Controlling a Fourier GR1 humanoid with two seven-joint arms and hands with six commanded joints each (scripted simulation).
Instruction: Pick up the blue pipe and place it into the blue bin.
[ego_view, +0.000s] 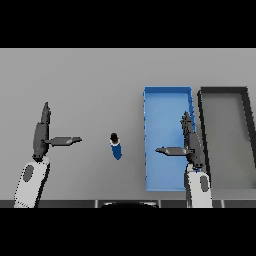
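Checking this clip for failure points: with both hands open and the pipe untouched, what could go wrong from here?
1. The blue pipe is small and stands apart on the table; a closing hand may knock it away.
2. The right hand hangs over the blue bin; reaching left could clip its wall.
3. The dark bin adjoins it, so a release could land there.

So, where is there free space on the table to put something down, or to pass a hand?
Bare table lies between the left hand and the blue pipe, across the whole far strip behind both bins, and between the pipe and the blue bin, a narrower gap. It is crowded on the right: the right hand hangs over the blue bin's edge, close beside the dark bin.
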